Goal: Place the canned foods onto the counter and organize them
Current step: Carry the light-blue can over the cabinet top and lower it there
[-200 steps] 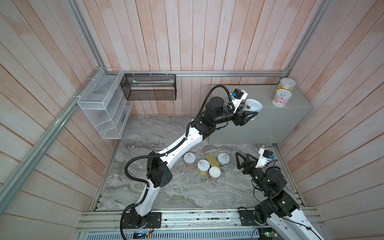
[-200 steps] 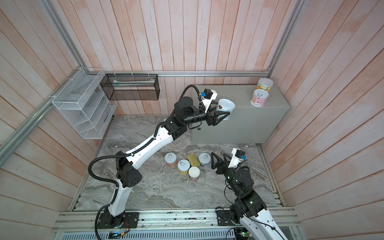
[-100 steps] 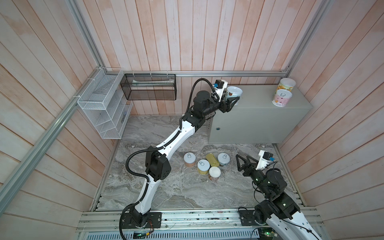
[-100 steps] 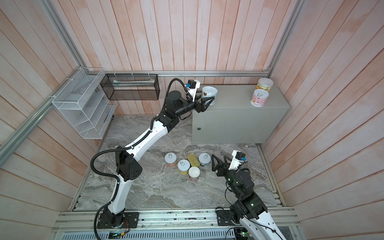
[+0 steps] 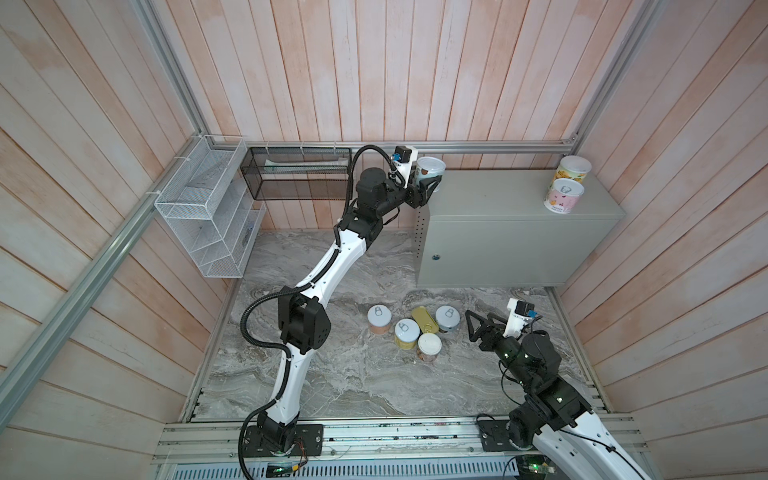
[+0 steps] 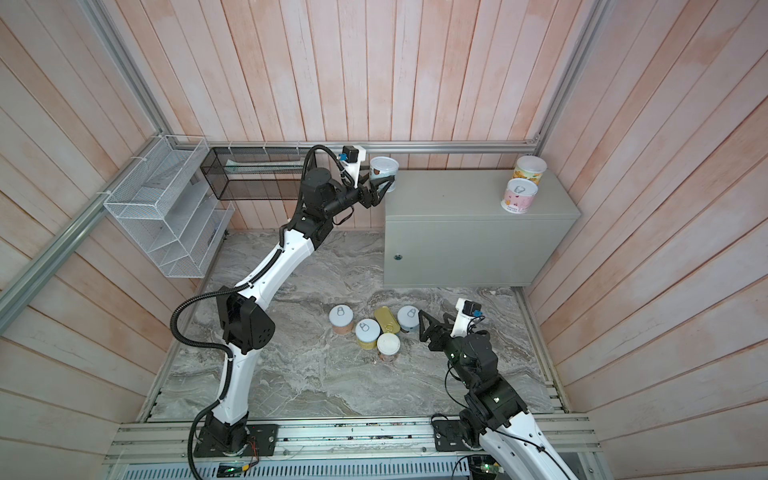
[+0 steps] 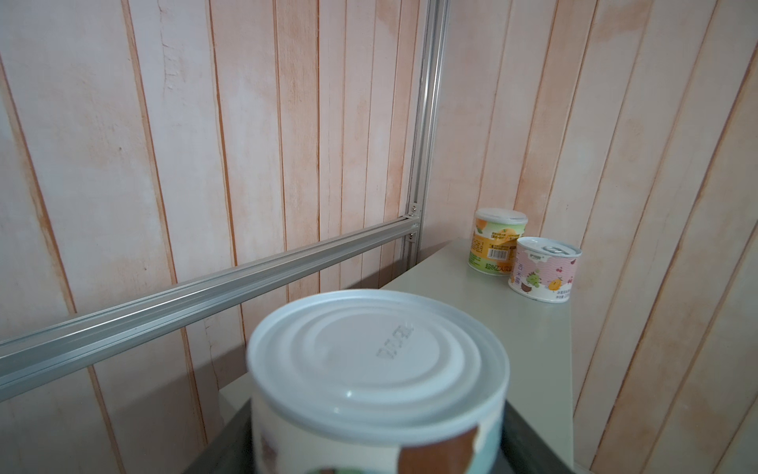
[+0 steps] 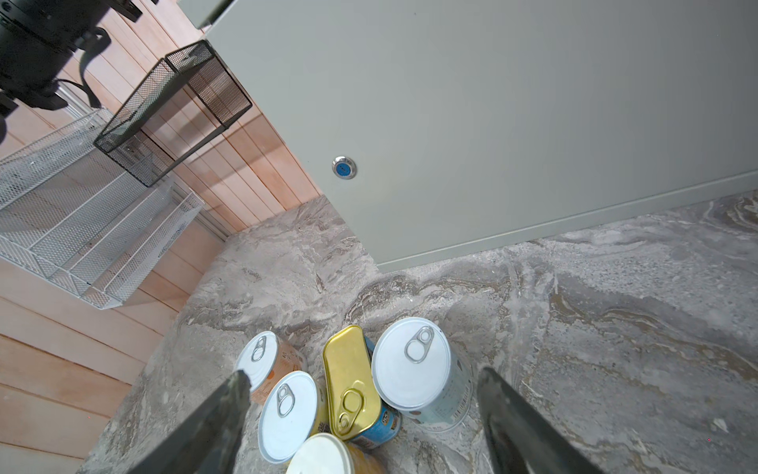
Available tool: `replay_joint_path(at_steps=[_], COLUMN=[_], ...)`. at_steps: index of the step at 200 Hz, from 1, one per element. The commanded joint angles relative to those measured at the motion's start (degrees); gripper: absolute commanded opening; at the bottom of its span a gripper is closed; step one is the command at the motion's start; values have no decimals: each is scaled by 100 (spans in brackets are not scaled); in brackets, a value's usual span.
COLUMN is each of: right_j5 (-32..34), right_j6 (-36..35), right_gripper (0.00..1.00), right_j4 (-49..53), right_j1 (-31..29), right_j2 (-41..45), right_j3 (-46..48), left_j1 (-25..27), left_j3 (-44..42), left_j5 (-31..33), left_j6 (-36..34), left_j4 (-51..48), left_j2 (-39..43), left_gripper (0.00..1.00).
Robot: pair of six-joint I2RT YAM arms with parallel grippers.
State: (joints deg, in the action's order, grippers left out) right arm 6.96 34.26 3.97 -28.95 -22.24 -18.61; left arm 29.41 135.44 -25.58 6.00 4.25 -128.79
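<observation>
White-topped tin [image 5: 430, 169] is gripped in the left pincer [image 5: 430, 185] at the back left corner of the grey-green table [image 5: 490, 199]. A yellow tin [image 5: 574, 168] and a pink tin [image 5: 564, 200] stand at its right end. Five tins [image 5: 406, 332] cluster on the marbled slab [image 5: 332, 374], near the right pincer [image 5: 470, 326], which gapes empty.

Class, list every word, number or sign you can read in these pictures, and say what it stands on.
"超8亿人", then cut off: low on the orange-and-green can on the counter.
Embossed stamp on the gripped can lid: blurred, unreadable.
Print on the pink can and blue tin: too small to read.
</observation>
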Motion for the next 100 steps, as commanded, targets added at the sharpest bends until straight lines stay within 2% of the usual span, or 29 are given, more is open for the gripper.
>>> replay_joint_path(at_steps=[1, 100], right_j5=[-87, -90], right_j6=[-60, 41], right_gripper=[86, 86], right_j4=[-291, -279], right_j1=[-9, -9], right_j2=[-106, -329], right_j3=[53, 31], left_j1=[47, 56], left_j3=[116, -463], left_j5=[-421, -962], left_j6=[-125, 116], left_j4=[294, 778], left_j2=[-56, -194], left_gripper=[46, 47])
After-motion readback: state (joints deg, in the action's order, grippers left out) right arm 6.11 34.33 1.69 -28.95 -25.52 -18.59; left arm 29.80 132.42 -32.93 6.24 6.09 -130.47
